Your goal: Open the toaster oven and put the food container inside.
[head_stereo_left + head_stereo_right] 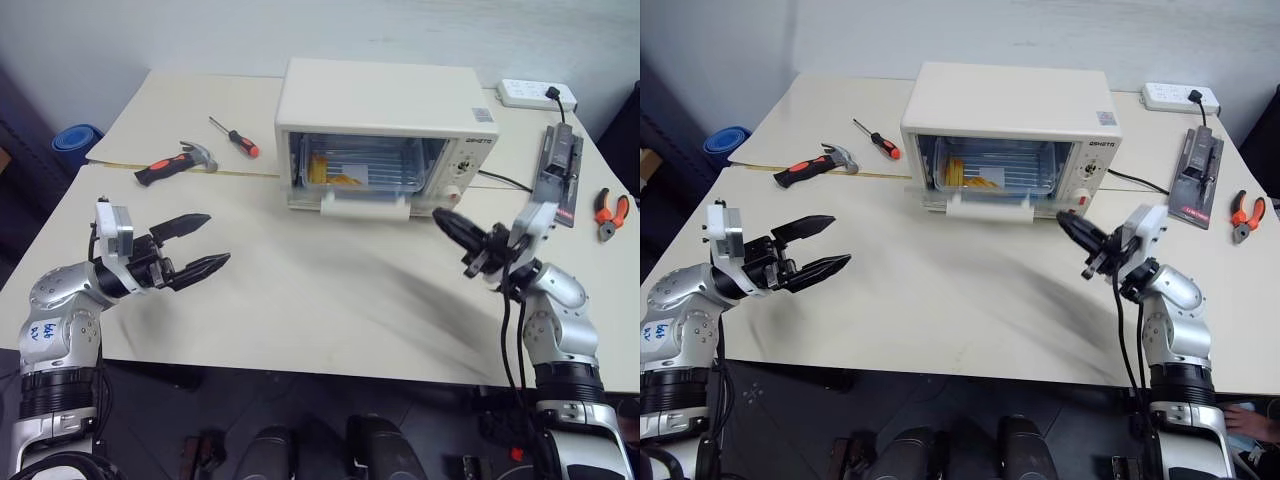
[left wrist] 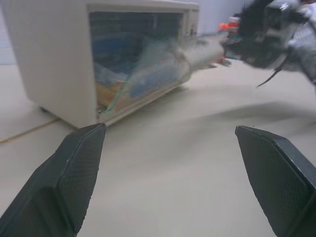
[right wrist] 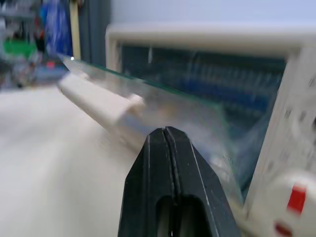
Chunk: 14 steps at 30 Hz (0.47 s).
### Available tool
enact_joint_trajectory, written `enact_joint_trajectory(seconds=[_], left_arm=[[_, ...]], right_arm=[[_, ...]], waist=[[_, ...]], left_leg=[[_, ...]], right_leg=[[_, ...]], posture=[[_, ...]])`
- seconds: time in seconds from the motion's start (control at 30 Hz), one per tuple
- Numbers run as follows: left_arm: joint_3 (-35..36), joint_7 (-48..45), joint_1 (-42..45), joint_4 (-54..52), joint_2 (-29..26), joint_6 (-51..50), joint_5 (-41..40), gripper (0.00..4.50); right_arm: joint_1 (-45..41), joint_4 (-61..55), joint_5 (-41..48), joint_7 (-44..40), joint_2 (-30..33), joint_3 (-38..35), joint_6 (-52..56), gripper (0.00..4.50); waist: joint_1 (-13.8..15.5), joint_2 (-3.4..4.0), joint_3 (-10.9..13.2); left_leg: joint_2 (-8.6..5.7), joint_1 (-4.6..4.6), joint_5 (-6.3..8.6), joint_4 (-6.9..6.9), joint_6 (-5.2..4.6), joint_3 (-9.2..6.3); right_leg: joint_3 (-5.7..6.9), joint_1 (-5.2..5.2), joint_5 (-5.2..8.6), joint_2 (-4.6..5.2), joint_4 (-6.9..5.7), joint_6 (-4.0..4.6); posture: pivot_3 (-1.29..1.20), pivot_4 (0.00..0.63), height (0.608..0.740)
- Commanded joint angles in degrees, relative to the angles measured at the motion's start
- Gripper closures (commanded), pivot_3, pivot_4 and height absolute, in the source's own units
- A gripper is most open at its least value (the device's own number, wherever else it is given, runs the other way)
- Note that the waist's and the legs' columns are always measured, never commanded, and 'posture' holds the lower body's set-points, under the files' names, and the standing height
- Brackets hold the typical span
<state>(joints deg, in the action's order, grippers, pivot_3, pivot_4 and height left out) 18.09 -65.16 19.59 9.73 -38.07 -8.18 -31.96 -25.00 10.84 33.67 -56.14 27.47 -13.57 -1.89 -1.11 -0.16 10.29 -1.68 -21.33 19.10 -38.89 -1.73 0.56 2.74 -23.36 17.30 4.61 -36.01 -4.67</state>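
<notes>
My left gripper (image 1: 205, 245) hangs over the bare front of the table (image 1: 300, 290), fingers spread wide, nothing between them, well short of the oven (image 1: 385, 120) and off to its left. My right gripper (image 1: 450, 226) is clenched tight, its two fingers (image 3: 170, 168) pressed flat together on nothing, tip just off the oven's front right corner, near the knob panel. I cannot tell whether it touches the door.

The door (image 3: 148, 106) stands partly open, tilted out from its bottom hinge, with the white bar handle (image 1: 988, 209) leaning toward me; it looks blurred in every view. Container (image 1: 350, 165) sits inside the oven chamber behind the glass, yellow food showing at its left end.

On the table left of the oven: hammer (image 1: 178, 161) and screwdriver (image 1: 235, 137). Right of it: pliers (image 1: 610, 212), a flat black device (image 1: 558, 175) with a cable, and a white power strip (image 1: 538, 95) at the back edge.
</notes>
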Motion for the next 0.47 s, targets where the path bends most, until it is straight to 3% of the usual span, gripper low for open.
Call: enact_joint_trajectory(seconds=[0.03, 0.07, 0.17, 0.3, 0.47], left_arm=[[0.82, 1.43, -2.37, -0.15, -0.64, 4.87, 3.31, 0.05], [0.53, 1.66, -3.44, -0.37, -0.91, 5.66, 4.26, 0.05], [0.21, 1.08, -7.87, -0.52, -1.24, 9.78, 6.87, 0.0], [1.08, 4.0, -13.83, -3.37, -1.33, 10.66, 8.52, 0.0], [1.42, 5.79, -17.53, -5.47, -0.83, 11.41, 7.89, 0.0]], right_arm=[[1.29, -6.62, 2.26, 0.74, 2.32, -1.83, 3.67, 4.5], [3.13, -8.12, 1.34, -1.0, 3.77, -1.09, 3.83, 4.5], [10.05, -10.62, -4.02, -8.04, 8.74, 2.11, -0.37, 3.93], [18.11, -10.47, -6.37, -13.42, 11.92, 2.47, -5.2, 2.57], [20.32, -7.35, -9.07, -14.75, 11.04, 1.97, -13.57, 0.83]], waist=[[0.0, 0.0, 0.0], [0.14, 0.0, 0.0], [0.82, 0.0, 0.0], [1.0, 0.0, 0.0], [0.95, -0.01, 0.0]], left_leg=[[0.0, 0.0, 0.0, 0.04, 0.0, 0.0], [0.0, 0.0, 0.01, 0.06, -0.01, 0.01], [0.0, 0.0, 0.04, 0.27, -0.06, 0.01], [-0.01, 0.0, 0.09, 0.43, -0.16, 0.06], [-0.01, 0.09, 0.1, 0.31, -0.17, 0.09]], right_leg=[[0.0, 0.0, 0.0, 0.0, 0.02, 0.0], [0.0, -0.01, 0.0, 0.0, 0.03, 0.0], [0.0, 0.0, 0.0, 0.0, 0.07, 0.0], [-0.02, 0.0, 0.0, 0.02, 0.16, 0.0], [-0.05, 0.11, 0.0, 0.05, 0.32, 0.0]], posture=[[0.0, 0.15, 0.74], [0.0, 0.15, 0.74], [0.0, 0.15, 0.74], [0.0, 0.15, 0.74], [0.0, 0.15, 0.74]])
